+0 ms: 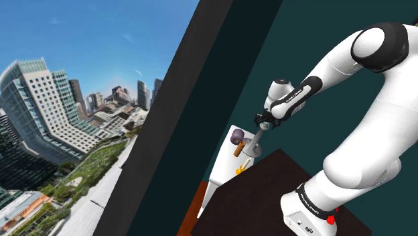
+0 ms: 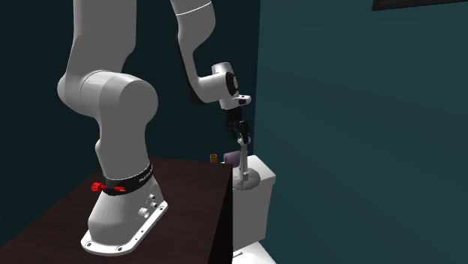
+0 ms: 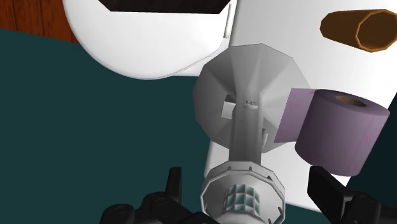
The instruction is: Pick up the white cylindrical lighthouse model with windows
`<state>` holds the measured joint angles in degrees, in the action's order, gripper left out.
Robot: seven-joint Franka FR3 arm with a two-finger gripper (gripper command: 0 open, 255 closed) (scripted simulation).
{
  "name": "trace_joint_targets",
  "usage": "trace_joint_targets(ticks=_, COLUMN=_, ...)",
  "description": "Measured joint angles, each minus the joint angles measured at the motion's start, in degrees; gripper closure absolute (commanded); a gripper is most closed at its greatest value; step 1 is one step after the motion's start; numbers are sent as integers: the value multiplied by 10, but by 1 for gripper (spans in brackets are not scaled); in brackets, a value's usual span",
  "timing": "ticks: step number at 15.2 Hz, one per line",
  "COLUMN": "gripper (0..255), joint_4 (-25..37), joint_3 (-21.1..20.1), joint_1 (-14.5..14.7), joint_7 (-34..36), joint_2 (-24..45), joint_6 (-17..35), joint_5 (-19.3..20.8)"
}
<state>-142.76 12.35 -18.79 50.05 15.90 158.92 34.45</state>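
The lighthouse model (image 3: 245, 137) is a pale grey-white cylinder with a wide round base and a windowed lantern top. It stands upright on the white toilet tank lid (image 3: 280, 38). My black gripper (image 3: 248, 181) is open, its fingers (image 3: 173, 181) on either side of the lantern top without touching it. In the shoulder view the gripper (image 1: 261, 126) hangs just above the lighthouse (image 1: 252, 146). The second exterior view shows the gripper (image 2: 241, 135) over the lighthouse (image 2: 244, 171) next to the teal wall.
A purple paper roll (image 3: 337, 130) lies close beside the lighthouse base, and a brown tube (image 3: 359, 28) lies farther along the lid. The white toilet bowl (image 3: 146, 38) is below the tank. The dark stand top (image 1: 268, 194) borders the tank. A teal wall (image 2: 360, 135) rises behind.
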Motion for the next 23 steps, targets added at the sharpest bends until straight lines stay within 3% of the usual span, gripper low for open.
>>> trace_joint_targets(ticks=11, gripper=255, joint_4=0, joint_3=0, joint_1=0, joint_7=0, joint_2=-1, joint_6=0, joint_5=0)
trace_joint_targets(ticks=23, gripper=255, joint_4=-11, joint_3=-18, joint_1=-6, joint_7=-57, joint_2=-97, joint_6=-83, joint_5=-49)
